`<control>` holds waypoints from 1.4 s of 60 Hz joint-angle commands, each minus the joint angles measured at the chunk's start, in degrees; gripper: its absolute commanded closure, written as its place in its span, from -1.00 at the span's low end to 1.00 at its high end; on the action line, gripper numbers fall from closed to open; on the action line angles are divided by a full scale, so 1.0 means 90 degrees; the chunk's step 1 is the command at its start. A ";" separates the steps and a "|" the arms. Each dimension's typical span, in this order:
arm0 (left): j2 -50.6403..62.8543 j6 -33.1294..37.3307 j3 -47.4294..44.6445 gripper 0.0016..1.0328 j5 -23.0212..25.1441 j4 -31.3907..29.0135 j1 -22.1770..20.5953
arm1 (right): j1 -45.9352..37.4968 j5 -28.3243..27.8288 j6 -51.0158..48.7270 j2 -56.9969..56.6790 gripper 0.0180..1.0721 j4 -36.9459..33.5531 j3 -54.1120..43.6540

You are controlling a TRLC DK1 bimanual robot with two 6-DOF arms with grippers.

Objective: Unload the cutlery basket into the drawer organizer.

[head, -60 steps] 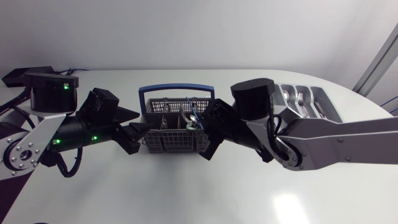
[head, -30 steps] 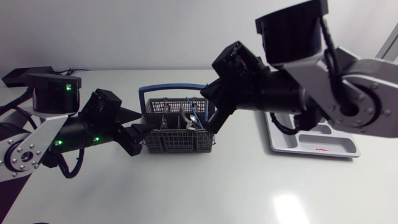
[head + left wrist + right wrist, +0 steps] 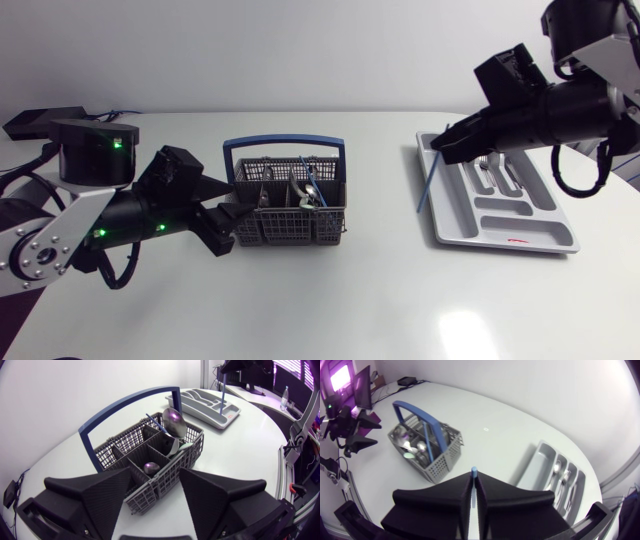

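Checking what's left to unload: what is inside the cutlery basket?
Spoons and a blue handle show in the cutlery basket; anything lower is hidden by its mesh walls.

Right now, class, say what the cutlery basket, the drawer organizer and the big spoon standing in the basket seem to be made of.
Cutlery basket: grey moulded plastic, likely; matte lattice walls, blue handle.
Drawer organizer: pale grey plastic, seemingly; smooth, rounded moulded compartments.
Spoon: polished metal, probably steel; its bowl shines with reflections.
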 commanded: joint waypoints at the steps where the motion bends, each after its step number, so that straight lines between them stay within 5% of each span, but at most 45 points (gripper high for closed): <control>1: -0.0029 0.0138 0.0054 -0.33 -0.0051 -0.0025 -0.0070 | -0.0483 -0.0167 -0.0159 0.0383 0.89 -0.0123 0.0151; 22: -0.0039 0.0138 0.0064 -0.33 -0.0208 -0.0035 -0.0217 | -0.1889 -0.0303 -0.0364 0.2160 0.89 -0.0162 0.1030; 59: 0.0040 0.0148 0.0123 -0.33 -0.0227 -0.0035 -0.0158 | -0.2290 -0.0352 0.0339 0.5334 0.88 -0.0250 0.3373; 84: 0.0469 0.0158 0.0435 -0.41 -0.0237 -0.0064 0.0018 | -0.2270 -0.0167 0.0554 0.6223 0.18 0.0053 0.3930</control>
